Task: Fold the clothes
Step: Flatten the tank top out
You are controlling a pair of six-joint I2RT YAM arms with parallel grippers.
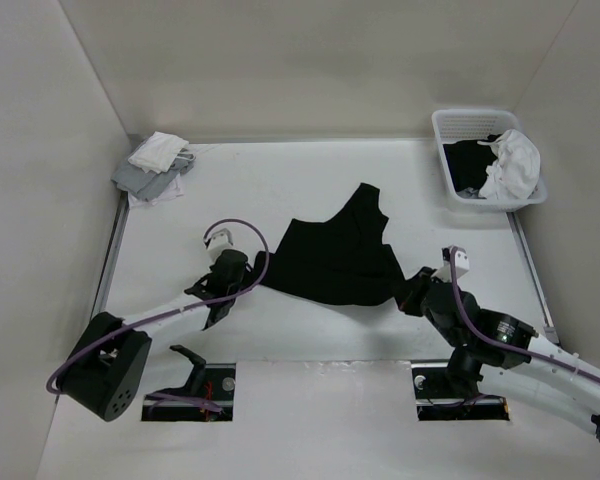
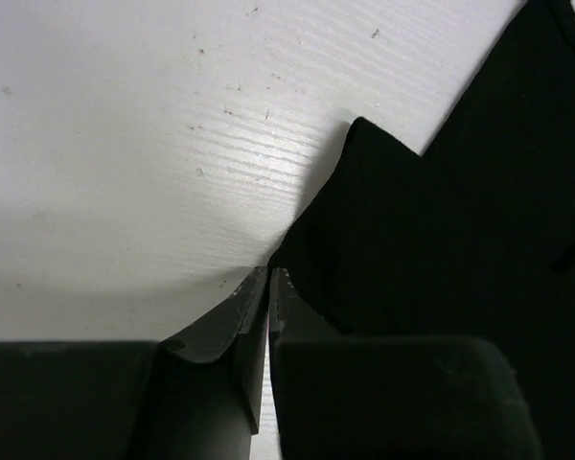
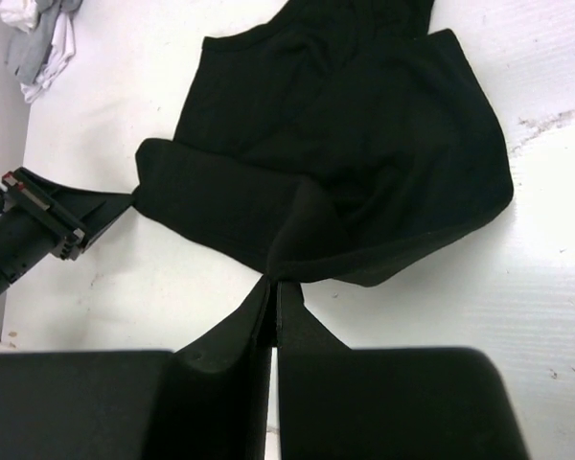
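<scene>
Well, clothes: black, lying rumpled mid-surface between both arms
Left claw: pinched shut on the garment's left corner
Right claw: closed, gripping a raised fold at its near edge

plain black clothes, white table, white basket

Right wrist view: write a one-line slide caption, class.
Right gripper pinches a raised fold of the black garment; left gripper holds its left corner.
</scene>
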